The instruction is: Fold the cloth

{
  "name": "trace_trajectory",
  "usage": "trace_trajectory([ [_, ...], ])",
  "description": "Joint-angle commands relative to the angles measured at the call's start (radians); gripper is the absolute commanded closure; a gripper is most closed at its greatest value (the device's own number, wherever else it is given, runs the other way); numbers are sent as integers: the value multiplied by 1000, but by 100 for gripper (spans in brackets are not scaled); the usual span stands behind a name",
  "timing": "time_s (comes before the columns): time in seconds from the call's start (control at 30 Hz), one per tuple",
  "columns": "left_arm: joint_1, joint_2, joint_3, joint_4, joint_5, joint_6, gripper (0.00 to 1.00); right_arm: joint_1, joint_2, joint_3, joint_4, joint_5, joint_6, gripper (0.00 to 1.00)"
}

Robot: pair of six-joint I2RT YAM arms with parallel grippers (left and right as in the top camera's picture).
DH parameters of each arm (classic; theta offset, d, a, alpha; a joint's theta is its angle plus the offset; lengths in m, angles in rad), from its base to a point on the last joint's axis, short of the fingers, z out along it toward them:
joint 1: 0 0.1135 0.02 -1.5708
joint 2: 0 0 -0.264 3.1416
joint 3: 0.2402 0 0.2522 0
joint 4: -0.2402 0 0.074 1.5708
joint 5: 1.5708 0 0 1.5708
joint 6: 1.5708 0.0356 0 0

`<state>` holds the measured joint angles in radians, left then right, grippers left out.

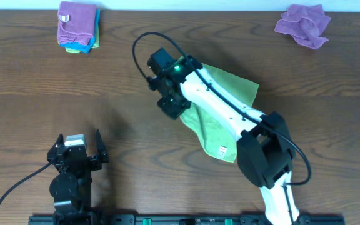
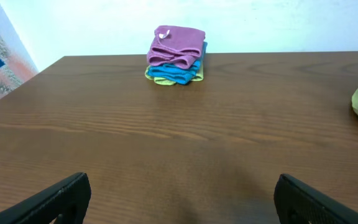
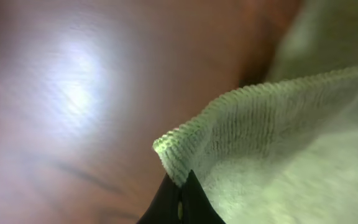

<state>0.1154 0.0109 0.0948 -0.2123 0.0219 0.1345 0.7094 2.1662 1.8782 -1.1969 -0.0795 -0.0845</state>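
at centre, right gripper [image 1: 171,106] pinching cloth [image 1: 231,85] corner, left gripper [image 1: 79,139] spread

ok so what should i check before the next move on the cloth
1. Right gripper shut on a corner of the green cloth: ok, the right wrist view shows the edge pinched.
2. Only one layer pinched: cannot tell, the view is too close and blurred.
3. Green cloth lies flat: cannot tell, the arm hides much of it.
4. Left gripper out of the way: ok, open, at the near edge, apart from the green cloth.
5. Stack and purple cloth clear of the fold: ok, both at the far edge.
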Motion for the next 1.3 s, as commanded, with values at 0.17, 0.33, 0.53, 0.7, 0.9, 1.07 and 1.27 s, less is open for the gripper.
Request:
trace_trajectory([
  [0.17,4,-5,-29,-8,-11,0,5,28,-22,20,-15,-216,-44,33],
  [0.33,4,-5,-29,-8,-11,0,5,-22,-26,29,-51,-211,-43,38],
  [0.53,4,-5,-29,-8,-11,0,5,-112,-98,69,-172,-59,5,47],
  [0.7,4,-5,-29,-8,-11,0,5,-159,-247,68,-220,-14,51,48],
  [0.9,4,-5,-29,-8,-11,0,5,-149,-387,60,-289,103,127,48],
  [1.07,4,-5,-29,-8,-11,0,5,-135,-501,-16,-304,147,171,49],
  [1.27,4,-5,-29,-8,-11,0,5,-123,-663,-231,-258,225,285,49],
])
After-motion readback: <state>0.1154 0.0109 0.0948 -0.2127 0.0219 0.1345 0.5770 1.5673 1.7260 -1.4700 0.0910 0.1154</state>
